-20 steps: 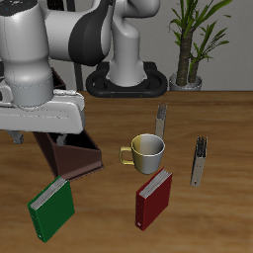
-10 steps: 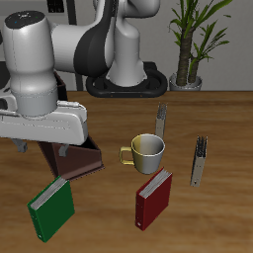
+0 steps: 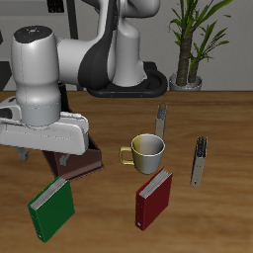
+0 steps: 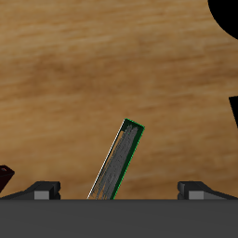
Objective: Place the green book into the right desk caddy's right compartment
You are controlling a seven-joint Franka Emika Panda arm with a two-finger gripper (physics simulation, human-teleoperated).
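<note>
So the arm has swung down and in a bit since half a second ago, and the end effector [image 3: 61, 156] now hangs right over the green book [image 3: 50, 209], which stands upright on the bench [image 3: 222, 148] near the front edge, just in front of the right desk caddy [image 3: 85, 163]. Wrist cam shows the fingers [image 4: 42, 190] spread wide, holding nothing, the book between them and apparently untouched. Dark red book [image 3: 153, 198] and mug [image 3: 147, 151] sit nearby.
</note>
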